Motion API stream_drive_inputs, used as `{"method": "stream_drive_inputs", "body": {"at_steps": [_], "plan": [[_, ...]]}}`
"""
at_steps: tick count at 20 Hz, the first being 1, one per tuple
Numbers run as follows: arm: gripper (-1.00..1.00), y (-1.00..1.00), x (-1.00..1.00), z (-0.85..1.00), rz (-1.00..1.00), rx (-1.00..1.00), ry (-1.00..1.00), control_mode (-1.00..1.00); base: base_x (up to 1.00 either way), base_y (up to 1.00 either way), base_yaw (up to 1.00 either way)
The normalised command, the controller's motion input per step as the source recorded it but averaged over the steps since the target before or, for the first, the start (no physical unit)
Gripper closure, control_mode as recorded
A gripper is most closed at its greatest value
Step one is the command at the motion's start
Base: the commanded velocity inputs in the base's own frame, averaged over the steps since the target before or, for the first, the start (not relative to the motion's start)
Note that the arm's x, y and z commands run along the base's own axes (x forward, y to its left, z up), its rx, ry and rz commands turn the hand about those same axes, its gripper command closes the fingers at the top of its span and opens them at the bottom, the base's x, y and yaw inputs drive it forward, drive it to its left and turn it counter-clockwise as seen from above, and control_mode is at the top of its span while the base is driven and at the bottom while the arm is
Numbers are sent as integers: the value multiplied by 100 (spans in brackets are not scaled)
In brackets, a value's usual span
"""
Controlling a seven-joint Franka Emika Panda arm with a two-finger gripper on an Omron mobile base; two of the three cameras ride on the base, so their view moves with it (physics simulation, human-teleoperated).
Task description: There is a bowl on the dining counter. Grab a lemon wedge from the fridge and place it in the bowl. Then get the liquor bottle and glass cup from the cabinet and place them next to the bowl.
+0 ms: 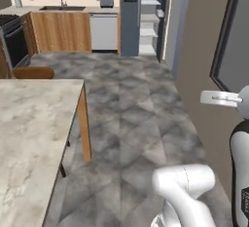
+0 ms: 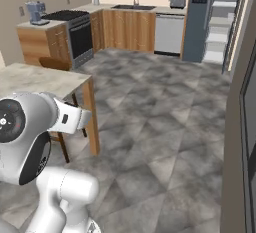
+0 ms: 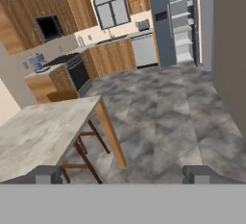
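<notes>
1. The gripper stands with its jaws spread wide and nothing between them; in the hand view its two dark finger tips rise at the bottom corners, the left over the marbled counter, the right over grey tiled floor.
2. The dining counter, beige marbled with light wooden legs, lies to the left, its near corner close to the arm; the part of its top in view is bare.
3. A brown stool is tucked against the counter's far side.
4. The fridge stands at the far end of the room, its right door swung open on white shelves; no lemon wedge can be made out at this range.
5. Left of the fridge run a white dishwasher, wooden base cupboards, a sink and a toaster.
6. A black oven and a coffee machine sit further left.
7. A brown wall bounds the right side.
</notes>
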Motion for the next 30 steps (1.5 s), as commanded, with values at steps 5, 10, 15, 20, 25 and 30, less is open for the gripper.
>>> {"method": "stream_drive_inputs", "body": {"at_steps": [5,10,15,20,25,30], "plan": [[-100,0,0,0,0,0,0,100,100,-45,15],[-100,0,0,0,0,0,0,100,100,-40,12],[-100,0,0,0,0,0,0,100,100,-38,9],[-100,0,0,0,0,0,0,100,100,-38,5],[-100,0,0,0,0,0,0,100,100,-33,0],[-100,0,0,0,0,0,0,100,100,-20,0]]}}
